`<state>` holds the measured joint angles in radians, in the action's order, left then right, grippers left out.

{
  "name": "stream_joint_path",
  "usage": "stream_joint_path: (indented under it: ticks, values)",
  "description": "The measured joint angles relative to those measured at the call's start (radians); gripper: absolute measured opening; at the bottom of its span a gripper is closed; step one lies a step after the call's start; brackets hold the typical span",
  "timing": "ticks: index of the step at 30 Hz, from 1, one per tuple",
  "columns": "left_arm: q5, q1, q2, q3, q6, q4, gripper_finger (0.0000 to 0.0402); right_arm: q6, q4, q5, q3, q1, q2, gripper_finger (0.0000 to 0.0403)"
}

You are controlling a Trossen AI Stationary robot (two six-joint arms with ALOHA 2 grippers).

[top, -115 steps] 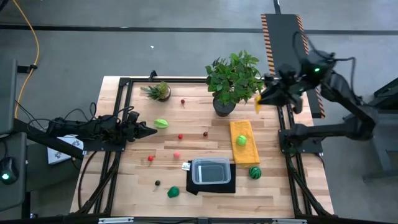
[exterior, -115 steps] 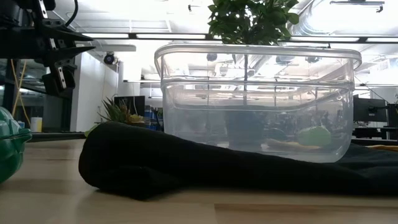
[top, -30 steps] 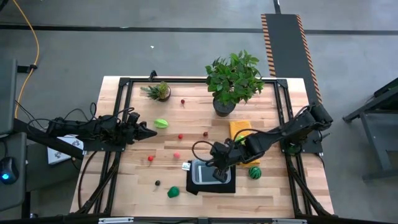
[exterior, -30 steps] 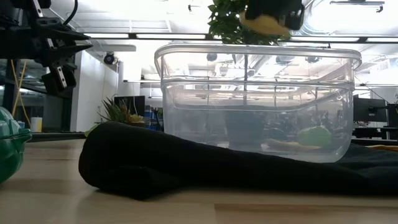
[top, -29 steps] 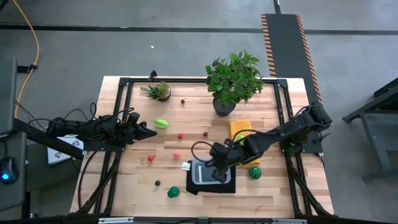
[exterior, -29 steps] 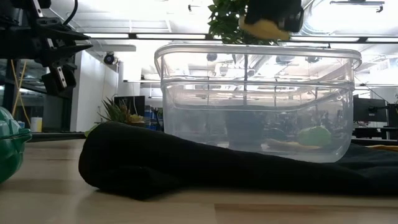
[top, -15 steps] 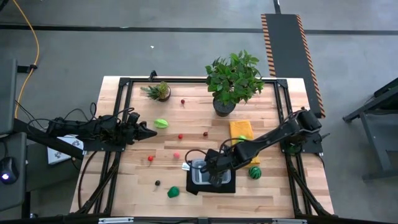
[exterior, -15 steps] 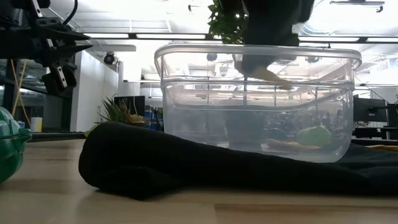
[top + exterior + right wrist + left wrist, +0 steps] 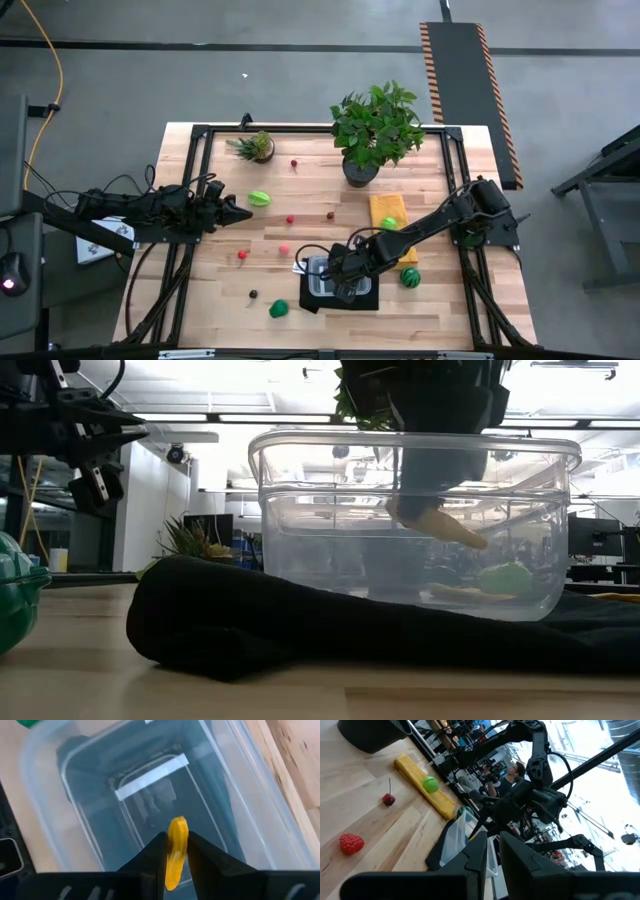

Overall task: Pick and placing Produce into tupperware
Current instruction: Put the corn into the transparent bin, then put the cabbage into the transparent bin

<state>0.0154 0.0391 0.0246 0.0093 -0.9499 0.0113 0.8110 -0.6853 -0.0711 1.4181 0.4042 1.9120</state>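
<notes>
The tupperware [image 9: 318, 263] is a clear rectangular tub standing on a black mat [image 9: 220, 620] near the table's front edge. My right gripper [image 9: 341, 286] reaches down into it, shut on a small yellow curved piece of produce [image 9: 176, 851]; the low view shows that yellow piece [image 9: 447, 526] inside the tupperware's walls [image 9: 410, 455]. My left gripper [image 9: 240, 212] hangs shut over the table's left side, next to a light green piece [image 9: 259, 198], touching nothing. Red, pink, dark and green pieces lie loose on the wood. My right gripper pinches the yellow piece at its upper part [image 9: 174, 867] between its two fingers [image 9: 155, 854]. The fingers come from above, slanting steeply down. The piece's free end [image 9: 476, 542] sticks out past the fingertips, tilted, clear of the tupperware's floor.
A yellow cloth [image 9: 391, 209] with a green piece [image 9: 388, 224] lies right of the tupperware, a striped green piece [image 9: 410, 277] beside it. Two potted plants [image 9: 374, 125] [image 9: 257, 146] stand at the far edge. A green piece [image 9: 279, 308] lies left of the mat.
My right gripper has gone down with the yellow piece, from high beside the large potted plant to inside the tupperware's walls, moving toward the table's front and tipping steeper. It has stayed shut on the piece.
</notes>
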Motion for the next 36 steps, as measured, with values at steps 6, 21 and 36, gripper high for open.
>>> stream_joint_path:
  ticks: [6, 21, 36]
  values:
    - [0.0, 0.0, 0.0, 0.0, 0.002, 0.0, 0.0042, 0.001, -0.002, -0.002, 0.0, -0.007, 0.003, 0.0093]
    - [0.0, 0.0, 0.0, 0.0, 0.007, 0.0, 0.0042, 0.019, 0.064, -0.193, 0.0, -0.031, -0.088, 0.0117]
    - [0.015, 0.0, 0.0, 0.0, 0.012, 0.002, 0.0042, 0.231, -0.404, -0.444, 0.0, 0.02, -0.297, 0.0117]
